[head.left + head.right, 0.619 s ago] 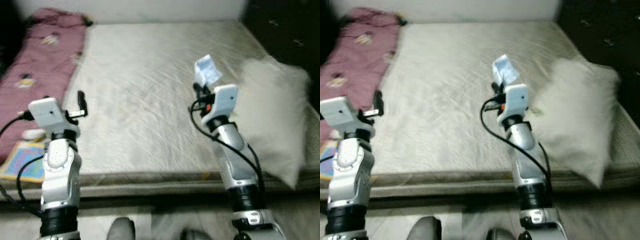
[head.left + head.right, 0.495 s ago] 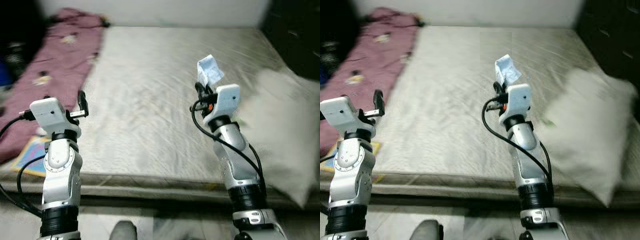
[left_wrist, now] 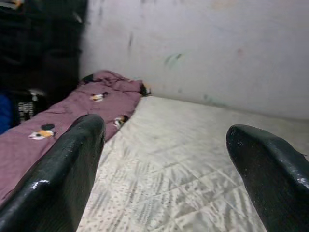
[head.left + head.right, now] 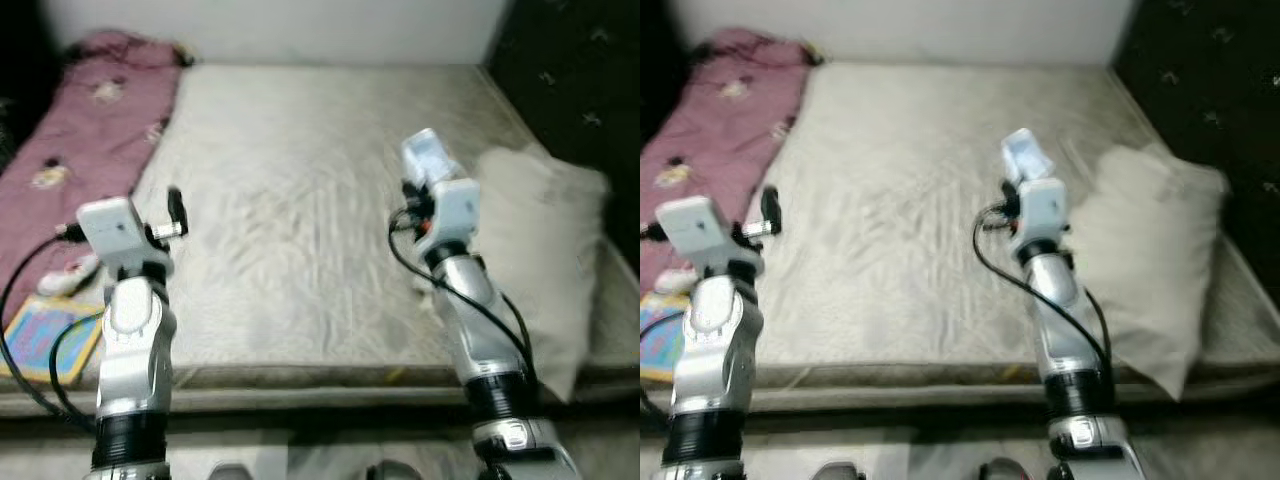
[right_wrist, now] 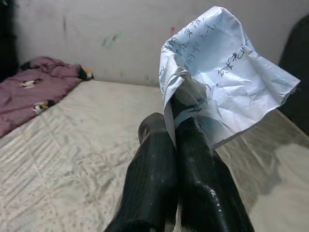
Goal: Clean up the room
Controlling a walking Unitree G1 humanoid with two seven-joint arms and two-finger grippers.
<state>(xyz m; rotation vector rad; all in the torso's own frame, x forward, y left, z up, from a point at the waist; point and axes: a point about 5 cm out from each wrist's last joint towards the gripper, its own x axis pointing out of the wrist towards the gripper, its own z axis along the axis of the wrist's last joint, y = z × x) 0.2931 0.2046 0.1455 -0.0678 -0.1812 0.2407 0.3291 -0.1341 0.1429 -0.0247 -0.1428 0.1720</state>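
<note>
Standing at foot of bed (image 4: 300,230), both arms raised over mattress. R gripper (image 5: 186,104) pinching crumpled paper (image 5: 219,72), fingers pressed tight together w/ sheet caught betw. tips; handwritten characters showing on paper, only partly legible. In head view paper (image 4: 425,155) sitting above R wrist, over bed's right half, just beside pillow (image 4: 535,240). L gripper (image 3: 169,159) holding nothing, fingers spread wide, pointing along bed toward far wall (image 3: 203,48). Progress, as judgement: one piece of litter lifted off and in hand, not yet binned; no bin or basket appearing anywhere, so drop-off spot unknown. Remaining, prob.: pink blanket (image 4: 70,140) lying rumpled along bed's left edge, colourful book (image 4: 40,335) resting at near-left corner beside it, small white item (image 4: 75,270) near L arm, too blurred to ID. Pillow's near corner hanging over front edge, maybe needing straightening. Hard to make out: head views soft/blurred; dark area right of bed (image 4: 580,80) looking like furniture w/ pale specks, cannot tell what. Floor at bottom edge mostly cut off; dark corner in L wrist view unreadable.
</note>
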